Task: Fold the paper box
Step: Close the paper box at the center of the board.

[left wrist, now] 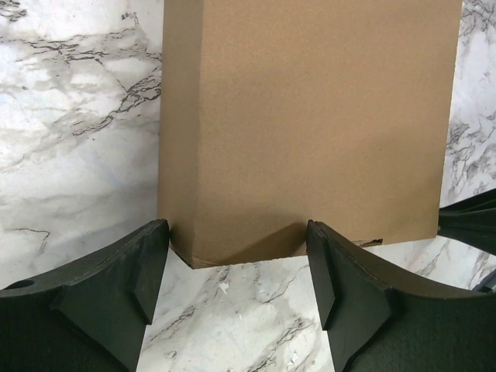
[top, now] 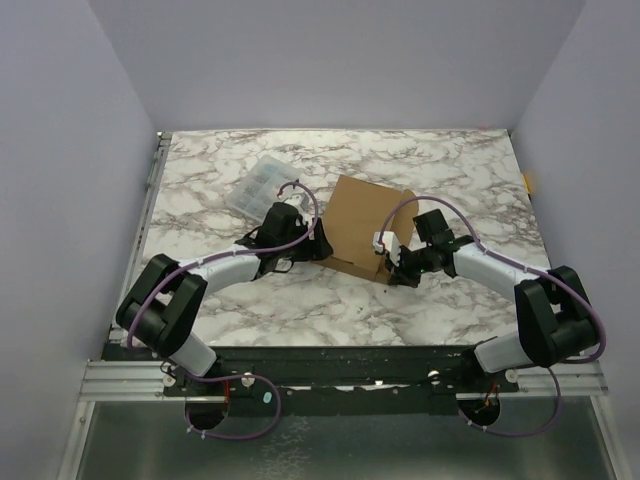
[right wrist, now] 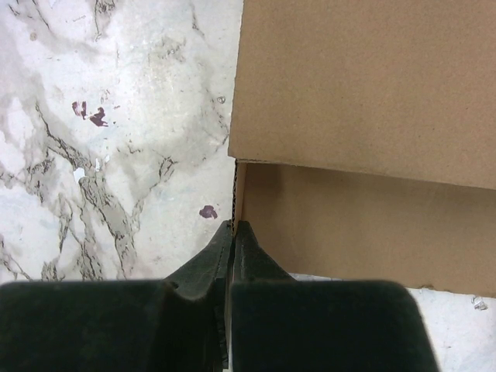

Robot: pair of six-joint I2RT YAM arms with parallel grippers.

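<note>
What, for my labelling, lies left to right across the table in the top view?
Clear case → left hand → box → right hand.

The top external view looks down from high behind the near edge, taking in the whole desk (top: 300, 300). Each wrist view sits low and very near, facing the paper box (top: 365, 222), the part all three share.

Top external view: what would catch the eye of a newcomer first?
The brown paper box in the middle of the marble table, both arms reaching to it. The left gripper stands open at its left side; the right gripper is shut at its near corner. A clear plastic case lies behind-left.
</note>
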